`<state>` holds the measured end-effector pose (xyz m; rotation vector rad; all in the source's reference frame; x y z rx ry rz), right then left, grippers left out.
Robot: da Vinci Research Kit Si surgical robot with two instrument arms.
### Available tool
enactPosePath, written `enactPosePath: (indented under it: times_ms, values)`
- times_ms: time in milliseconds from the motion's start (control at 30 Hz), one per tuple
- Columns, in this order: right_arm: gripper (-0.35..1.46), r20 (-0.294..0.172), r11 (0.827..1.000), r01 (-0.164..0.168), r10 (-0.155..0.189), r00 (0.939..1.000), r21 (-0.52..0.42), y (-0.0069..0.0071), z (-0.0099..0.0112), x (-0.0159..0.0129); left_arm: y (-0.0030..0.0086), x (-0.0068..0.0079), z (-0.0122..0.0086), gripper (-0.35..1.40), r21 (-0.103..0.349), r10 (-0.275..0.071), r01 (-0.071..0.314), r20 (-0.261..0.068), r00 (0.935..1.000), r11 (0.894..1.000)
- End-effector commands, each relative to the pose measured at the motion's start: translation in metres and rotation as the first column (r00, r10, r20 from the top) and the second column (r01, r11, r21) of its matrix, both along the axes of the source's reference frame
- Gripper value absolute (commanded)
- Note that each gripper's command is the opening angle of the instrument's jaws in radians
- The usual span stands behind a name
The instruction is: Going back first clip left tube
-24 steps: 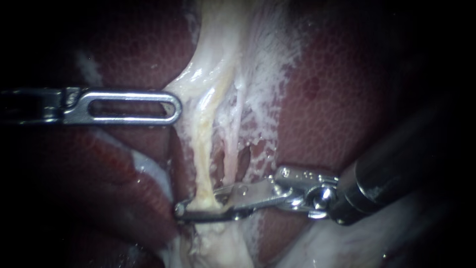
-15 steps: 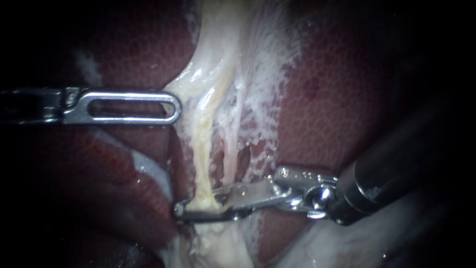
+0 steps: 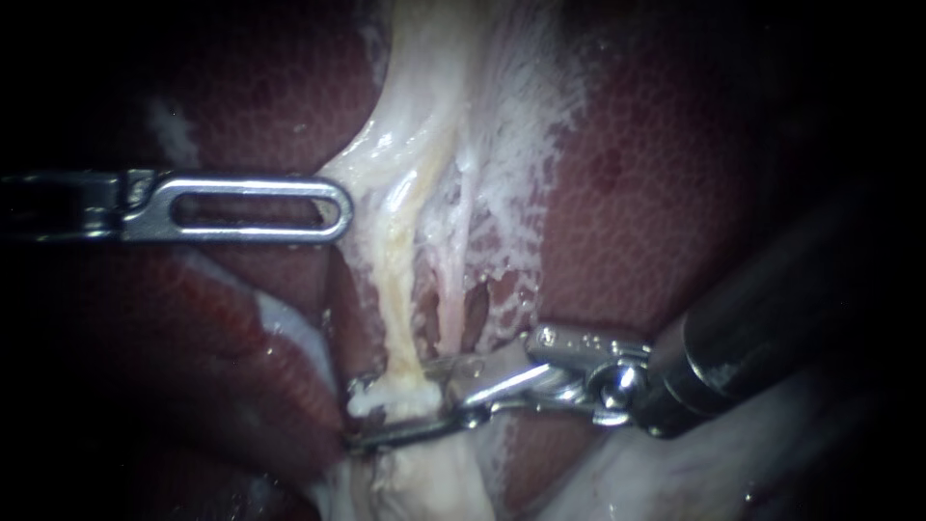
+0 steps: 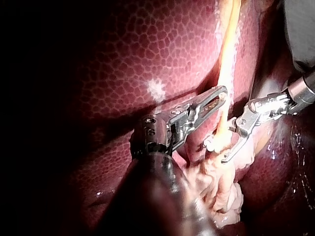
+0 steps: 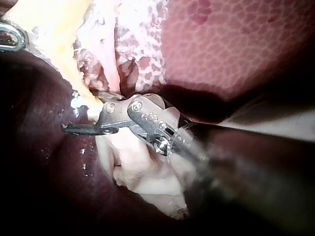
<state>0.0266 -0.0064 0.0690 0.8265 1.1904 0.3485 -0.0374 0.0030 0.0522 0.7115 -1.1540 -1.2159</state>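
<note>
The left tube (image 3: 391,289) is a yellow-white cord running down from the gallbladder's pale neck (image 3: 424,106). The thin pink right tube (image 3: 449,299) lies beside it. My right instrument (image 3: 357,413) comes in from the lower right. Its jaws stand open astride the left tube, which has a white clip closed across it between them. The left wrist view shows these jaws (image 4: 221,145) parted around the tube (image 4: 227,59). My left instrument (image 3: 342,207) lies level, its slotted jaws shut on the pale tissue edge, which tents toward it.
Dark red mottled liver (image 3: 637,193) surrounds the tubes on both sides. White frayed tissue (image 3: 521,125) spreads right of the tubes. Pale lumpy tissue (image 5: 142,172) lies under my right instrument (image 5: 81,118).
My right instrument's jaws, closed tight across the left tube before, have parted, leaving a white clip closed on the tube. Its shaft has hardly moved. The left instrument has not moved.
</note>
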Motion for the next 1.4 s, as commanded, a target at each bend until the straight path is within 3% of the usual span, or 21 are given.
enactPosePath:
  times_ms: [33,200,500,833,1067,1400]
  values:
    - [0.54,-0.015,1.000,-0.002,0.002,0.9999,-0.021,0.0001,0.0001,0.0000,0.0000,0.0000,0.0000,-0.35,0.000,0.000,0.000,0.000,1.0000,1.000]
    - [0.60,-0.049,0.993,-0.007,0.001,0.9988,-0.117,0.0003,0.0003,-0.0001,0.0000,0.0000,0.0000,-0.35,0.001,0.000,0.000,0.001,1.0000,1.000]
    - [0.60,-0.106,0.971,0.005,-0.031,0.9939,-0.240,0.0005,0.0001,-0.0002,0.0001,0.0000,-0.0002,-0.35,0.001,0.000,0.000,0.001,1.0000,1.000]
    - [0.60,-0.112,0.972,0.006,-0.033,0.9931,-0.233,0.0011,-0.0006,-0.0019,0.0000,0.0001,-0.0002,-0.35,0.001,0.000,0.000,0.001,1.0000,1.000]
    - [0.60,-0.109,0.974,-0.001,-0.025,0.9937,-0.226,0.0025,-0.0019,-0.0050,0.0001,0.0001,-0.0002,-0.35,0.001,0.001,-0.001,0.001,1.0000,1.000]
    - [0.60,-0.112,0.975,0.002,-0.028,0.9934,-0.222,0.0033,-0.0030,-0.0095,0.0001,0.0001,-0.0001,-0.35,0.001,0.001,-0.001,0.001,1.0000,1.000]
